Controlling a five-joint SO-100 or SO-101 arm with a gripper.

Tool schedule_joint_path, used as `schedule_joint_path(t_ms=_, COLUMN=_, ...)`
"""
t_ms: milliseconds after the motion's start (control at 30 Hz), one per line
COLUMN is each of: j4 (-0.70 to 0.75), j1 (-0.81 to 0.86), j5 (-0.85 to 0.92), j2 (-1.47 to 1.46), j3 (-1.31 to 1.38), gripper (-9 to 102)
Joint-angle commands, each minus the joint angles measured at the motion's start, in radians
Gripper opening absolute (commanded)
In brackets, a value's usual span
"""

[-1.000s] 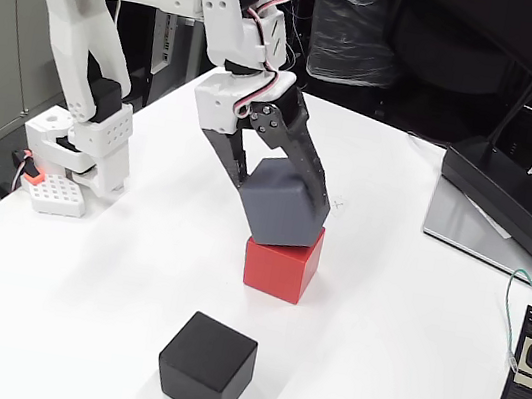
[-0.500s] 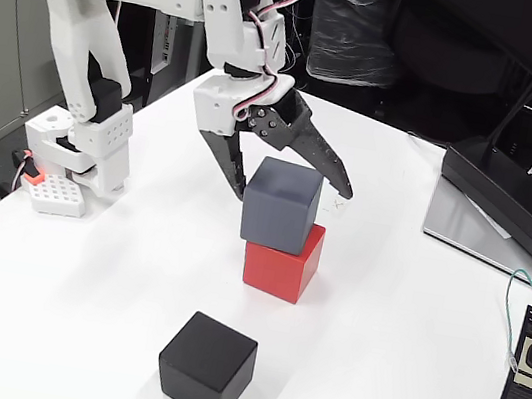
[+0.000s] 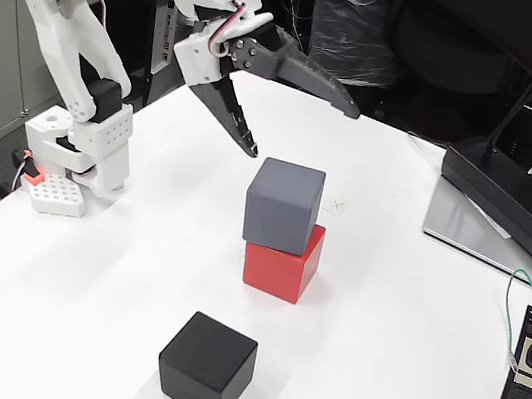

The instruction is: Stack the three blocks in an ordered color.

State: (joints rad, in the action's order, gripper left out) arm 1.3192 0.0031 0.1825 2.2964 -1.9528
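Observation:
A slate grey block (image 3: pixel 283 205) rests on top of a bright red block (image 3: pixel 283 261) near the middle of the white table (image 3: pixel 78 301). The grey one sits shifted a little to the left of the red one. A black block (image 3: pixel 206 365) lies alone on the table nearer the front edge. My gripper (image 3: pixel 303 131) hangs open above and to the left of the stack, with nothing between its dark fingers (image 3: pixel 317 79). It is clear of the grey block.
My white arm's base (image 3: pixel 82 145) stands at the table's left edge. A long black power adapter (image 3: pixel 506 195) lies on a grey slab at the right, and a black power strip (image 3: pixel 525 382) with a green cable sits at the right front.
The gripper opened and let go of the grey block, which settled flat on the red one. Then the gripper rose and pulled back to the upper left.

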Motion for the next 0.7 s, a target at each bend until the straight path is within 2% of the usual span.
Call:
schedule_joint_path(t_ms=0, j4=0.018, j1=0.057, j5=0.021, j2=0.060, j3=0.009, gripper=46)
schedule_joint_path(t_ms=167, j4=0.083, j1=0.181, j5=0.190, j2=0.071, j3=0.005, gripper=46)
schedule_joint_path(t_ms=433, j4=0.094, j1=0.520, j5=0.416, j2=0.054, j3=0.005, gripper=46)
schedule_joint_path(t_ms=667, j4=0.091, j1=0.569, j5=0.517, j2=-0.129, j3=0.023, gripper=46)
